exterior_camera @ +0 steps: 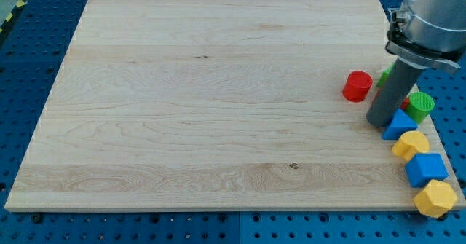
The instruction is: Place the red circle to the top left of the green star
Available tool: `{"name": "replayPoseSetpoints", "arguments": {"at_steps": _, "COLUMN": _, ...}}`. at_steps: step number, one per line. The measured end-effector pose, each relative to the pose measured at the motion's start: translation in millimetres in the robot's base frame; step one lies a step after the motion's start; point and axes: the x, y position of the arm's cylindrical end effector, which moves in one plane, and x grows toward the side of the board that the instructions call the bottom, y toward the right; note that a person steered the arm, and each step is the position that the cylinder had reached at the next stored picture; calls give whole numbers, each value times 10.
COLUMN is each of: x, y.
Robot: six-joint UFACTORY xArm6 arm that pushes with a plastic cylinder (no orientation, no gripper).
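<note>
Tip (379, 122) right of red circle (357, 87)

green block (384, 75) mostly hidden behind rod (393, 91)

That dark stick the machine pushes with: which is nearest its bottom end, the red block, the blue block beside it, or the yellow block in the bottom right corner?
Measured from my tip:
1. Blue block, touching or nearly so, at its right.
2. Red circle, up and left.
3. Yellow block, the view's bottom right corner, farthest.
</note>
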Motion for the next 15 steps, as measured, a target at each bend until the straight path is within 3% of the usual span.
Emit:
{"name": "replayPoseSetpoints", "arguments": {"at_steps": 4, "x": -7, "y": -182}}
{"name": "replayPoseSetpoints", "arguments": {"at_steps": 6, "x": -325, "y": -881}}
{"name": "replayPoseSetpoints", "arguments": {"at_steps": 8, "x": -719, "y": -644}}
{"name": "replayPoseSetpoints", "arguments": {"at_steps": 9, "x": -527, "y": -720}}
{"name": "replayPoseSetpoints", "arguments": {"at_steps": 11, "x": -398, "y": -202}}
{"name": "replayPoseSetpoints", "arguments": {"at_steps": 12, "x": -520, "y": -158}}
{"name": "replayPoseSetpoints", "arguments": {"at_steps": 15, "x": -1591, "y": -304}}
